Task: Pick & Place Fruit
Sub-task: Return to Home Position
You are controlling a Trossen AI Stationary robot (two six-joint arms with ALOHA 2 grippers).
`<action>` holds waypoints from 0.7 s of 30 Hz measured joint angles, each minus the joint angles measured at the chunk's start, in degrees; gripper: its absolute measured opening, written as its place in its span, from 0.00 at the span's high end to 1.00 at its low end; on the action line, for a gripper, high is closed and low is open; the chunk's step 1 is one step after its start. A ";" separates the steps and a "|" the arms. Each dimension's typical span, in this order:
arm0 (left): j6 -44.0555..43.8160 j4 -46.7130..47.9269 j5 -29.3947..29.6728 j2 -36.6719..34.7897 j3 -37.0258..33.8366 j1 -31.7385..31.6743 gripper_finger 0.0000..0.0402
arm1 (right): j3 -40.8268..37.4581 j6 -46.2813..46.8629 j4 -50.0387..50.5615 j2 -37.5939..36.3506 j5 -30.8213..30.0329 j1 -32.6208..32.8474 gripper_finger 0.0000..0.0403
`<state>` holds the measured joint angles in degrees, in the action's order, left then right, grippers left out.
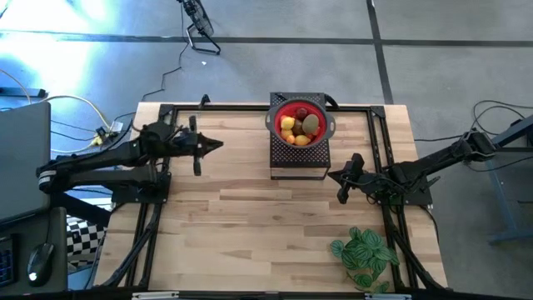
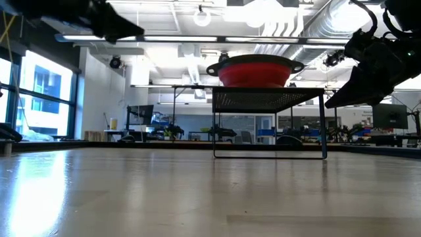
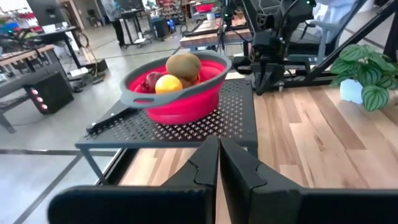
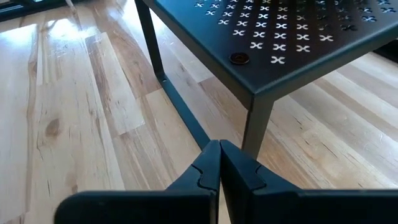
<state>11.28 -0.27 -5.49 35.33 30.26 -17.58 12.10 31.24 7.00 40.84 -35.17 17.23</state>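
Note:
Several small fruits, yellow, orange, dark red and brownish-green, lie in a red bowl with a grey rim. The bowl stands on a black perforated stand at the table's far middle. In the left wrist view the fruit shows heaped in the bowl. My left gripper is shut and empty, held level above the table's left part, pointing toward the stand. My right gripper is shut and empty, close to the stand's near right corner.
A green leafy plant stands at the table's near right corner. A black frame runs along the table's far edge and sides. Bare wood lies between the arms. Cables trail on the floor behind the table.

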 joint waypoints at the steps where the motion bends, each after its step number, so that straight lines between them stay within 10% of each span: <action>1: 0.02 -0.02 0.29 -1.22 -0.92 0.00 0.97 | 0.00 0.00 0.00 0.00 0.00 0.01 1.00; 21: -0.98 -2.33 2.07 -27.28 -17.08 0.00 0.97 | 0.00 -0.04 0.01 0.00 0.17 -0.01 1.00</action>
<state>10.31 -2.61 -3.42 8.04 13.18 -17.58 12.10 31.20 7.01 40.84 -35.00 17.22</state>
